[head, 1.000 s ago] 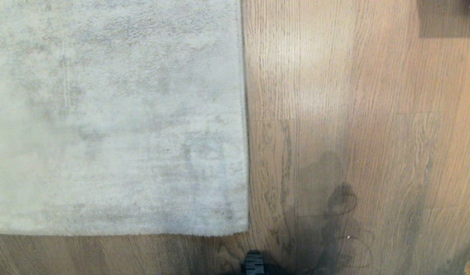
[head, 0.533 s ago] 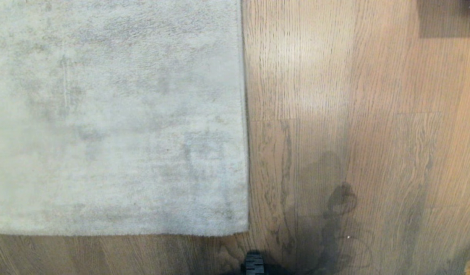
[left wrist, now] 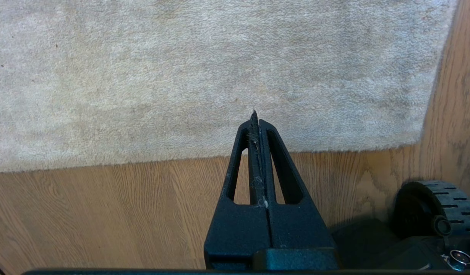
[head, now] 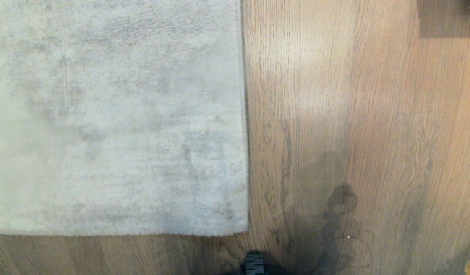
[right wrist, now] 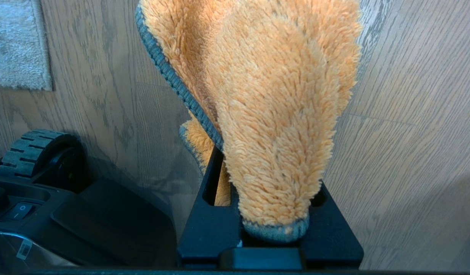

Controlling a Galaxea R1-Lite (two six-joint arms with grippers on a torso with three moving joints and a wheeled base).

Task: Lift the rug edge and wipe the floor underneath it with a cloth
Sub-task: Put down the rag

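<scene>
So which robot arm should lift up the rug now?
Probably the left. The left gripper is shut and empty, hanging above the rug edge, which lies flat on the floor. The right gripper is busy holding the cloth.

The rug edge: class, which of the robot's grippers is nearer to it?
Left. The left gripper hangs shut over the rug edge. The right gripper, shut on the cloth, hangs over bare floor, clear of the rug's corner.

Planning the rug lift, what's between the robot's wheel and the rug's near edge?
Only bare floor: in the left wrist view nothing lies between the wheel and the rug edge.
</scene>
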